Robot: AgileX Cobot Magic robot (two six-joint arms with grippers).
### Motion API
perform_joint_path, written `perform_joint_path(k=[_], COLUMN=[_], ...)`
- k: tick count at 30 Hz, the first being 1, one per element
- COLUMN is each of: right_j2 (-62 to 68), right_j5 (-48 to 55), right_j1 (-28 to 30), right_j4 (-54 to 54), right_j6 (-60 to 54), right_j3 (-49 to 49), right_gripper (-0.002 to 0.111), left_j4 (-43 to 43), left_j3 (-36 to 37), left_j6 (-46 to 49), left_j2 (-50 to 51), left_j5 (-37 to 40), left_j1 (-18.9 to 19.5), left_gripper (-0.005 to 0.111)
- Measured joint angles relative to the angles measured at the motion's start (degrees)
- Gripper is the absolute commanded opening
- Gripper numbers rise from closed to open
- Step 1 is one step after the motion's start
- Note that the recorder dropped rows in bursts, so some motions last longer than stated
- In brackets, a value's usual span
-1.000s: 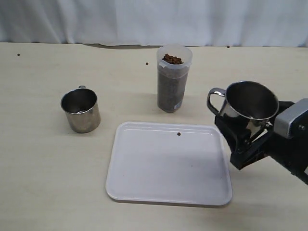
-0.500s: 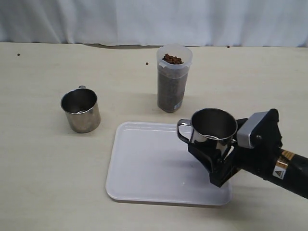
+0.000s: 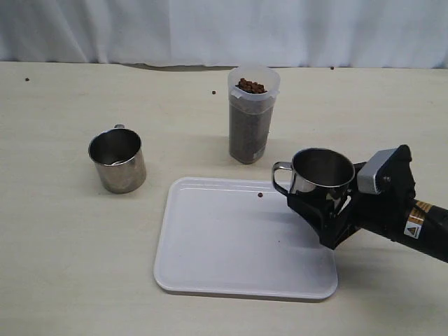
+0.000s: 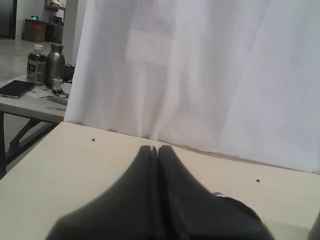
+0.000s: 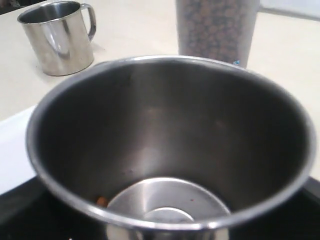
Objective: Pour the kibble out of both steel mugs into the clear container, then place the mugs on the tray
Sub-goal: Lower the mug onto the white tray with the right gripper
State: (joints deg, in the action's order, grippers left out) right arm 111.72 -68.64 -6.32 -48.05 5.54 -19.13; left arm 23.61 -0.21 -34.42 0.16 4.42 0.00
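The container (image 3: 253,119) stands behind the tray (image 3: 210,273), filled with kibble (image 3: 250,86) almost to its rim, so the pouring looks finished. The right gripper (image 3: 327,213) grips one mug (image 3: 320,175) around its body, upright, with the jaws spread wide, over the tray's right edge. Whether the mug's base touches the tray cannot be told. The right wrist view shows this mug nearly bare inside, with perhaps a single pellet (image 5: 101,201) left at the bottom. The other mug (image 3: 117,159) stands upright on the table (image 3: 56,231) left of the tray, well apart from the container, and it looks empty too. The left gripper (image 4: 157,152) is closed on nothing and does not appear in the exterior view. A stray pellet (image 3: 260,195) lies on the tray. What seems left to do is to set the gripped mug down on the tray and then bring the other mug over.
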Motion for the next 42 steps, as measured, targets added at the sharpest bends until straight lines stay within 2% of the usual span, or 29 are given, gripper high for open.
perform_joint_path(k=[8,24,27,29,32,36,38,42], right_j2=[3.96,12.45,13.22,13.33,13.33,13.33,13.33,13.33], right_j5=[0.0,0.0,-0.38,-0.47,-0.47,-0.47,-0.47,-0.47], right_j1=[0.48,0.48,0.48,0.48,0.48,0.48,0.48,0.48], right_j4=[-6.82,-12.56,-12.67,-12.67,-12.82,-12.82,-12.82,-13.1], right_j6=[2.05,3.06,3.06,3.06,3.06,2.83,2.64,2.65], right_j3=[-3.95,-11.19,-11.34,-11.44,-11.44,-11.44,-11.44,-11.44], right_gripper=[0.005,0.005,0.008,0.015,0.036,0.076,0.091,0.099], left_j4=[0.0,0.0,0.0,0.0,0.0,0.0,0.0,0.0], left_j3=[0.0,0.0,0.0,0.0,0.0,0.0,0.0,0.0], left_j6=[0.0,0.0,0.0,0.0,0.0,0.0,0.0,0.0], left_j2=[0.0,0.0,0.0,0.0,0.0,0.0,0.0,0.0], left_j5=[0.0,0.0,0.0,0.0,0.0,0.0,0.0,0.0], left_j1=[0.0,0.0,0.0,0.0,0.0,0.0,0.0,0.0], left_gripper=[0.0,0.0,0.0,0.0,0.0,0.0,0.0,0.0])
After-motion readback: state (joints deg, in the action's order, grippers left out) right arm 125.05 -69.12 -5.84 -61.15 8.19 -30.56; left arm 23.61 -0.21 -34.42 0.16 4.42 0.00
